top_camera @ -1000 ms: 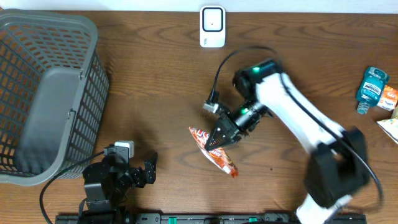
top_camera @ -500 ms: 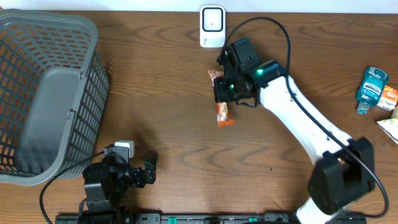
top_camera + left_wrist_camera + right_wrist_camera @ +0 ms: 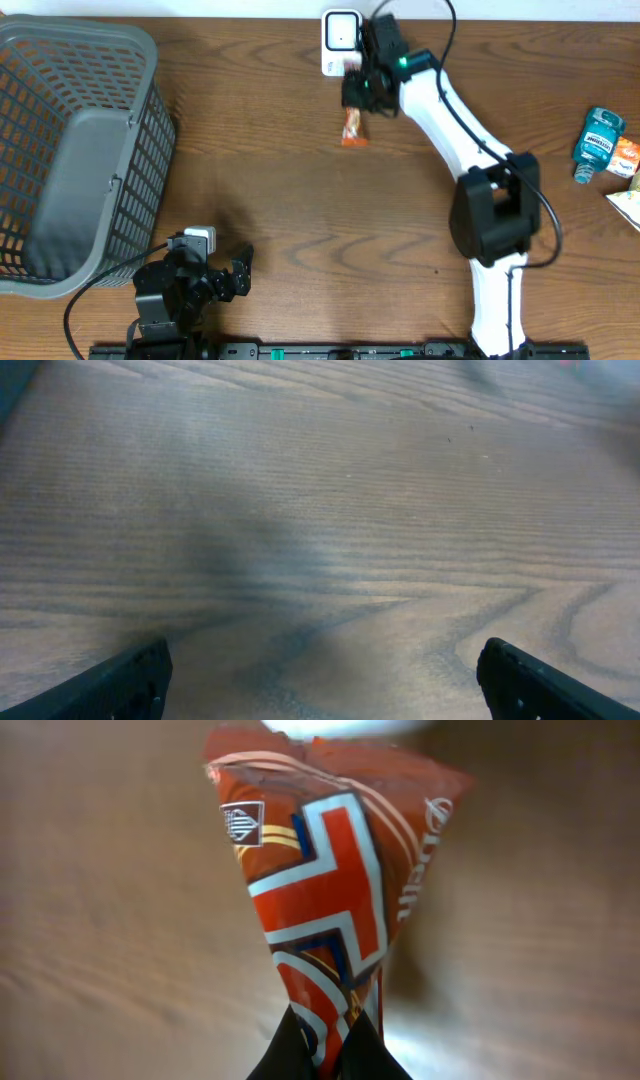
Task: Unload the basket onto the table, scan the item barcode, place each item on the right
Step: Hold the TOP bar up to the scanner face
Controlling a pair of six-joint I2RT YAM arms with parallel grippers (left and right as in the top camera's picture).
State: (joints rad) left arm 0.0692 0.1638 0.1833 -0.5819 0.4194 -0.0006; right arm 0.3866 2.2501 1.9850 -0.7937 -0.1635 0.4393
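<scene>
Note: your right claw [image 3: 322,1050] pinches the crinkled, glossy packet [image 3: 330,890]; your left claw [image 3: 320,685] gapes empty over wood-grain worktop [image 3: 300,510].

Right wrist feed: snack packet [image 3: 330,910] has white lettering [image 3: 412,860] running up its right edge. I read a leading "D", the rest is unclear. Small square emblem [image 3: 242,821] top left, illegible. Overhead: blue bottle [image 3: 598,140] label too small to read.
</scene>
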